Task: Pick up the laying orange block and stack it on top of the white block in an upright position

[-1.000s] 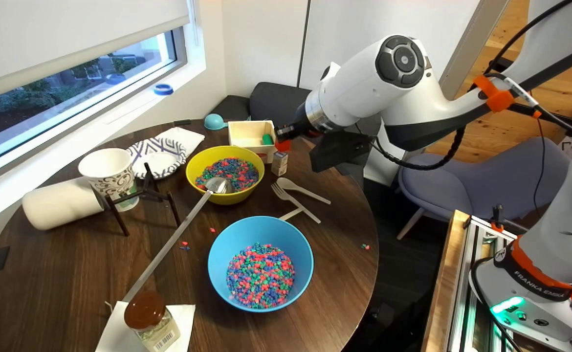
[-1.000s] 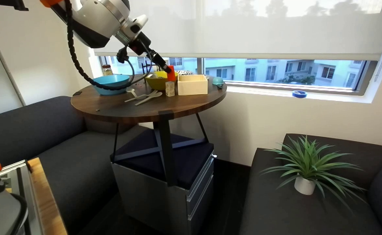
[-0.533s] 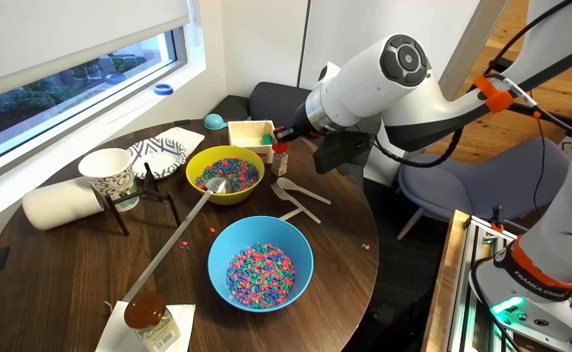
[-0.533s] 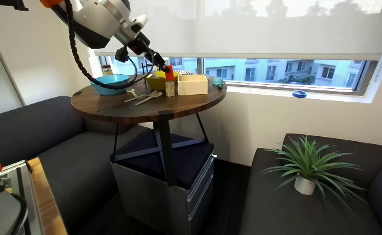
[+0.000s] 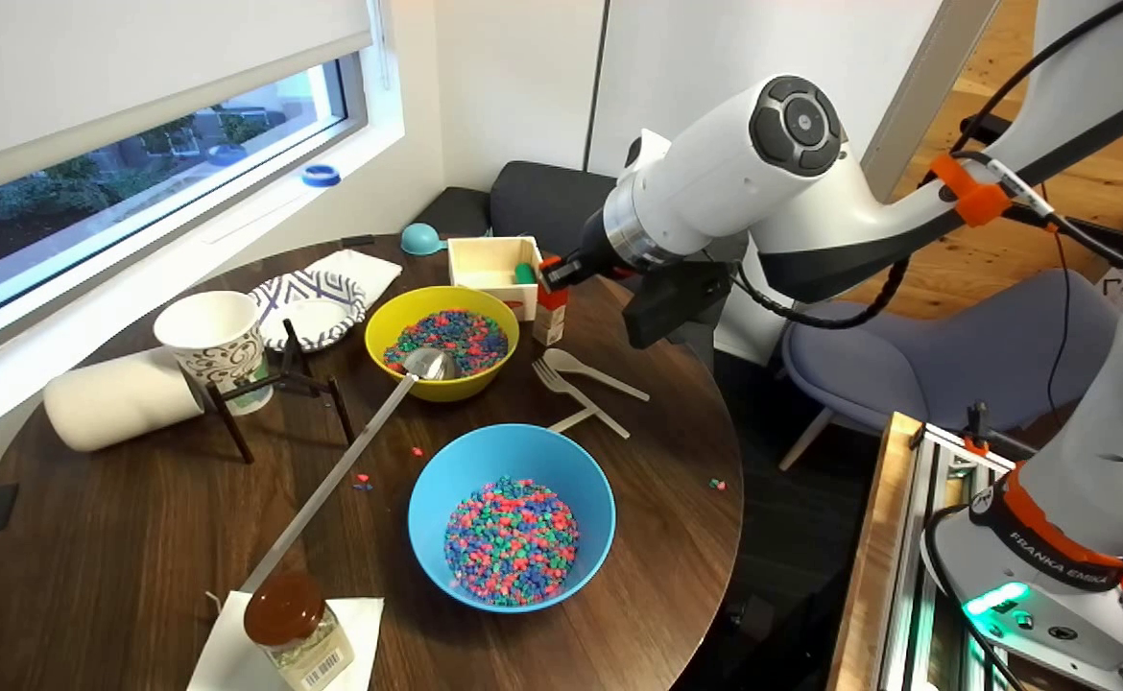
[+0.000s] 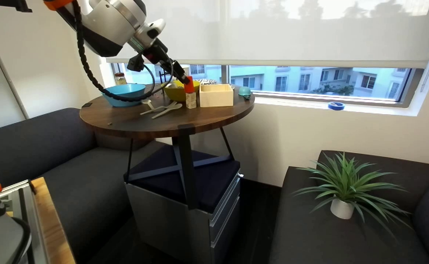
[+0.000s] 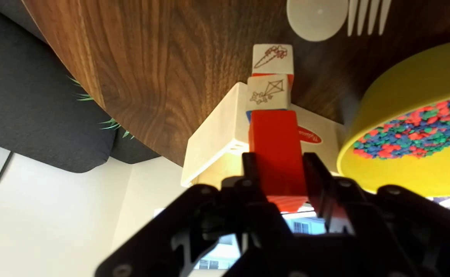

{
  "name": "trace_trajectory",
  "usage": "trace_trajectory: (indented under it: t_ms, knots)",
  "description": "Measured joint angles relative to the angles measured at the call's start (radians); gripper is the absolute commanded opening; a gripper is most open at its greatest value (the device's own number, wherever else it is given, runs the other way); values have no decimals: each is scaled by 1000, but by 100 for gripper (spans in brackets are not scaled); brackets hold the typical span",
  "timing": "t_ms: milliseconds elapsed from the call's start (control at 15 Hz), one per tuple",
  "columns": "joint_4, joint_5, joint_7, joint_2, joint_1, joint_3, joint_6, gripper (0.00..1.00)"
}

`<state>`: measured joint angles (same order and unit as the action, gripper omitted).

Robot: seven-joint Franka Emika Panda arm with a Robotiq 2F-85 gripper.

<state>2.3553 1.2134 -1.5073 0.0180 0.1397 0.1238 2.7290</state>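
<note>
While the gripper [image 7: 279,163] is holding the orange block [image 7: 275,142] nearly upright over the white block [image 6: 191,101], toppling is looking like the main danger. In an exterior view the orange block [image 6: 189,86] is leaning slightly, its lower end seemingly meeting the white block's top, though firm contact is not showing. If the gripper is letting go at that slant, or while the faces are sitting off-centre, the orange block is likely to be tipping toward the wooden box [image 6: 216,96] or the yellow bowl [image 7: 402,77]. Too much downward push could be shifting the white block, which is appearing as two printed cubes [image 7: 268,93], across the table [image 6: 137,123]. The gripper's fingers [image 7: 249,165] are standing apart only by the block's width, pinching it from both sides; no other contact is showing.
</note>
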Motion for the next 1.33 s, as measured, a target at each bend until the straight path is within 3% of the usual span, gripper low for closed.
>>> trace_trajectory:
  t_ms: [800, 867, 933, 1067, 1333]
  knots:
    - [3, 0, 17, 2, -4, -8, 1, 8]
    - [3, 0, 17, 2, -4, -9, 1, 30]
    - [2, 0, 17, 2, -4, -9, 2, 58]
    - [2, 0, 18, 2, -4, -11, 10, 64]
    - [0, 0, 19, 3, -4, -15, 38, 97]
